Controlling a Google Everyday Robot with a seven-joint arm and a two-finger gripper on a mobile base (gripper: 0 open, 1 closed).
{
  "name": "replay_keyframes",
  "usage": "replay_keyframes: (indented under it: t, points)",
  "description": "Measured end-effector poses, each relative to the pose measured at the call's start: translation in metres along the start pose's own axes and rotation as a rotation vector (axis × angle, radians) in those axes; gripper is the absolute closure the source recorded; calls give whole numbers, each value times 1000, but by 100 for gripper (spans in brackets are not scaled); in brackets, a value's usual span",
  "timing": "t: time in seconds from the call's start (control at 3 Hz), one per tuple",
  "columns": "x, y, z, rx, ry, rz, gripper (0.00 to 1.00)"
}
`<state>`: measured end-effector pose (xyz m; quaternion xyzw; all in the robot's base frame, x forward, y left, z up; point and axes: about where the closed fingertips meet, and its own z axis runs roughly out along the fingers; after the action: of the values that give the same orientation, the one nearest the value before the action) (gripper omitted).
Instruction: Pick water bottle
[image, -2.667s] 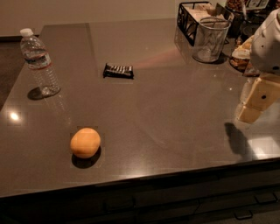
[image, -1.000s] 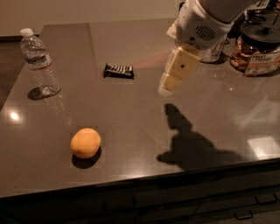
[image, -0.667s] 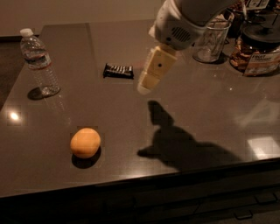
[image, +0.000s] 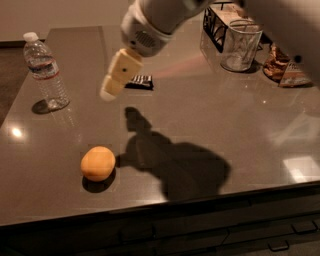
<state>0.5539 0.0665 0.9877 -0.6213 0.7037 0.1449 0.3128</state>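
The water bottle (image: 45, 71) stands upright near the table's far left edge. It is clear and ribbed, with a white cap and a pale label with a red band. My gripper (image: 116, 76) hangs in the air above the table's middle left, to the right of the bottle and well apart from it. It points down and to the left. Nothing shows in it.
An orange (image: 98, 163) lies near the front left. A dark snack bar (image: 139, 81) lies partly behind the gripper. A clear cup (image: 241, 46), a black wire basket (image: 216, 24) and a snack jar (image: 283, 65) stand at the back right. The grey table (image: 210, 130) ends at a front edge.
My arm has swung from the table's right side leftward across the middle, toward the bottle. The bottle, orange and snack bar have not moved.
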Motion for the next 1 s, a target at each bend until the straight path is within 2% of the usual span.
replay_keyframes:
  t: [0.33, 0.67, 1.0]
  points:
    - [-45, -6, 39, -8, -84, 10, 0]
    - [-78, -18, 71, -15, -127, 24, 0]
    - [-101, -27, 103, -29, -138, 27, 0]
